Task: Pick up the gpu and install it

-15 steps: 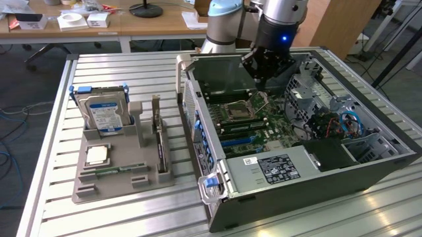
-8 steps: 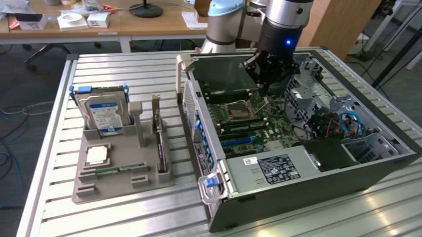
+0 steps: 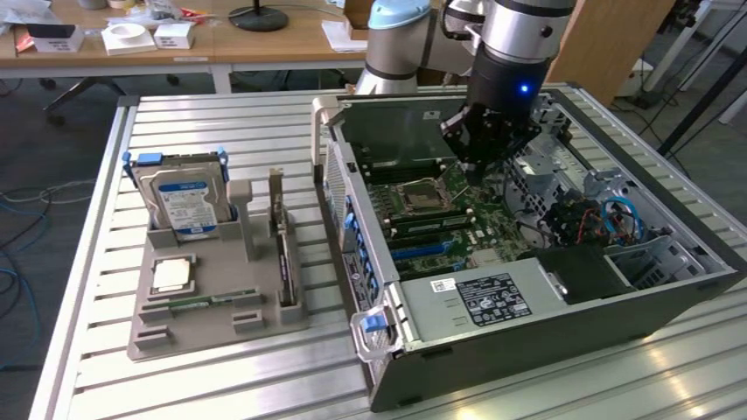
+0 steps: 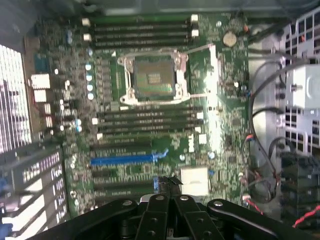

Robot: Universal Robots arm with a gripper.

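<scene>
The gpu (image 3: 283,261) looks like the thin dark card standing on edge in the grey parts rack (image 3: 175,337), at the exterior view's left of the computer case. My gripper (image 3: 475,166) hangs inside the open case (image 3: 561,337), low over the green motherboard (image 3: 450,223) and close to the empty CPU socket (image 3: 418,196). In the wrist view, my gripper (image 4: 170,182) points at the board just below the blue expansion slot (image 4: 127,160). Its fingers look shut with nothing between them.
The rack also carries a blue-labelled hard drive (image 3: 181,197) and a CPU chip (image 3: 171,276). Cables and a drive cage (image 3: 607,219) crowd the case at the exterior view's right. The case's raised side wall (image 3: 350,227) stands between rack and motherboard. A desk (image 3: 175,39) stands behind.
</scene>
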